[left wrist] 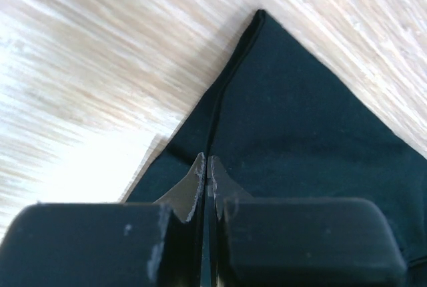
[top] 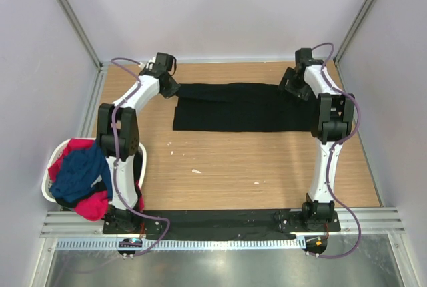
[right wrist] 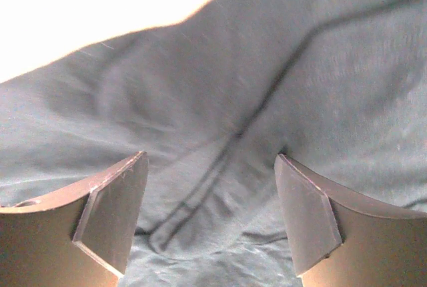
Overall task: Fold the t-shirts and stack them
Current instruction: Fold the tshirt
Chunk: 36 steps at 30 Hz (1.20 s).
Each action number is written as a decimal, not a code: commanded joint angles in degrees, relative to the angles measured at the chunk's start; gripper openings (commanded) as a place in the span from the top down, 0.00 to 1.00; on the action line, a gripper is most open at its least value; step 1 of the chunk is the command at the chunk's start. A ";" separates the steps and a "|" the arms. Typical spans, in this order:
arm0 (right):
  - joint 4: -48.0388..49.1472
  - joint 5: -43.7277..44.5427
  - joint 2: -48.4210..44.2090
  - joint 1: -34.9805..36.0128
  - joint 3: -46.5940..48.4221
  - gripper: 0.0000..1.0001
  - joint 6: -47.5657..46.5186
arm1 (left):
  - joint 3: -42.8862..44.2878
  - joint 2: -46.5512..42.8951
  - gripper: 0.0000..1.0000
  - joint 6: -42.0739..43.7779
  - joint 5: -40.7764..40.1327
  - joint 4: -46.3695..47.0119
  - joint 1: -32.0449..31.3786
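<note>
Presently, the black t-shirt [top: 240, 108] is lying folded across the far counter [top: 233, 167]. The left hand [left wrist: 205, 167] is pinching its hem near a corner, and the right hand [right wrist: 211, 163] is hovering open over a crease. The navy t-shirt [top: 80, 170] and red-pink t-shirt [top: 79, 145] are sitting in the basket [top: 48, 181].

The left arm [top: 124, 130] and the right arm [top: 325, 167] were alike: smooth white tubular links joined by chunky black joint housings, each rising from a black base [top: 115, 220] on a dark plate. A thin greyish-purple cable [top: 115, 163] ran along each arm, looping free near the wrist and trailing out past the base. Seen from the left wrist, the left fingers [left wrist: 193, 187] were thin, dark grey blades with chipped, jagged edges, set in rounded matte-black blocks flecked with small scuffs. The right fingers [right wrist: 110, 210] were flat, wedge-shaped plates in a dull grey-brown, with straight edges and sharp corners.
</note>
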 commanded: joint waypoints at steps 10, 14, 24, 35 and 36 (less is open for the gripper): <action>3.87 -5.75 3.20 0.14 9.50 0.18 -1.92 | 1.71 1.83 1.00 3.87 0.48 0.67 0.40; 3.87 -3.82 6.10 0.40 9.41 0.22 -2.54 | -1.11 0.07 1.00 3.51 -1.36 0.58 0.40; 2.47 5.32 9.36 0.05 9.59 0.24 -4.91 | -2.87 -0.10 1.00 3.86 -2.33 -0.13 2.51; 2.64 0.85 7.69 0.14 9.41 0.24 -5.61 | 0.55 1.21 0.54 8.34 1.63 2.95 2.95; 2.30 0.84 7.61 0.14 9.50 0.24 -5.53 | 1.34 1.30 0.45 8.96 1.71 3.21 2.95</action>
